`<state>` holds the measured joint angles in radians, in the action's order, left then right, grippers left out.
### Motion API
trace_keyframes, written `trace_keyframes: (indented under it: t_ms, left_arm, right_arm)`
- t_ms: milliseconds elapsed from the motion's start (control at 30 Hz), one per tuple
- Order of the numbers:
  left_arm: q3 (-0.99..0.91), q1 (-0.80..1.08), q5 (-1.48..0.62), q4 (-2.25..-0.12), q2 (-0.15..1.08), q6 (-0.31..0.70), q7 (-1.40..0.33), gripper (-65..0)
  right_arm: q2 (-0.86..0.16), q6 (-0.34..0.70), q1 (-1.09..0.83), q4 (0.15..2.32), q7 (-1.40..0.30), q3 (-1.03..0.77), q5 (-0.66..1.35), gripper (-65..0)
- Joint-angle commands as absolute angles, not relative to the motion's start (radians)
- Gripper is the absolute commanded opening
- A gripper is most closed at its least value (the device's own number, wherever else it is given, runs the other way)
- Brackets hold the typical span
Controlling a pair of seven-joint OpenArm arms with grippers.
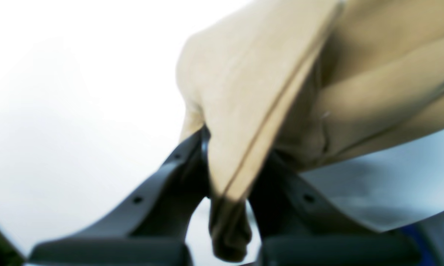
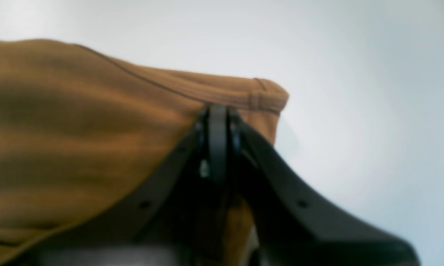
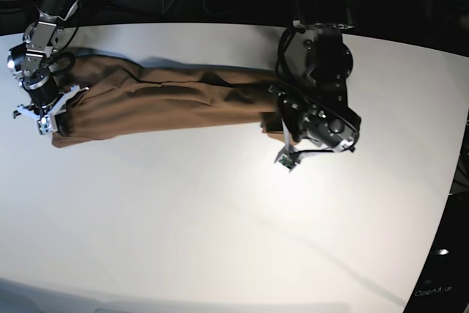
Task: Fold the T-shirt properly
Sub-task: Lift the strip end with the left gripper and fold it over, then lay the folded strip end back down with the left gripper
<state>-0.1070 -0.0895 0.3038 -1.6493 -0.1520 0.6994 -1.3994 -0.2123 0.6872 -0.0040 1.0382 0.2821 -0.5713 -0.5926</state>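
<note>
Left gripper [image 1: 225, 147]: black, curved fingers pressed together on a bunched fold of the plain tan, thin-cloth short-sleeved T-shirt [image 1: 266, 92]. In the left wrist view a stitched hem edge runs diagonally down into the pinch, and a short tail of fabric hangs below the fingers. The picture is blurred and the cloth appears paler here than elsewhere.

Right gripper [image 2: 217, 122]: black fingers clamped together on the T-shirt [image 2: 78, 129], gripping just below a ribbed, seamed edge of the garment. Fabric drapes away to the left of the fingers in the right wrist view; this picture is also soft in focus.

Position of the garment, base view: the T-shirt [image 3: 168, 100] lies stretched as a long, narrow brown band across the far half of the white tabletop [image 3: 234, 210], spanning from one arm to the other. The band shows lengthwise creases and folds. One end sits under the right gripper [image 3: 50, 119] near the table's left edge in that view; the other end is taken up by the left gripper [image 3: 282, 133] near the table's middle. Whether the middle of the band rests fully on the surface cannot be determined.
</note>
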Motion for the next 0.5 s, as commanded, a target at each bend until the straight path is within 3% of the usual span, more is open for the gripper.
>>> trace_keyframes:
  t_ms: [0,300,467]
  left_arm:
    - [-0.119,-0.11,0.26,-1.661,-0.157,0.698,-1.396,-61.9]
    - [-0.275,-0.108,-0.071,-1.659,-0.157,0.698,-1.396,-61.9]
    - [-0.447,-0.111,-0.147,-1.672,-0.157,0.698,-1.396,-61.9]
  right_arm:
    - [-0.2,0.698,-0.021,1.018,0.128,-0.575,-0.716,-64.6]
    - [-0.179,0.698,-0.015,1.018,0.133,-0.575,-0.785,-64.6]
    - [-0.186,0.698,0.018,1.017,0.128,-0.578,-0.799,-64.6]
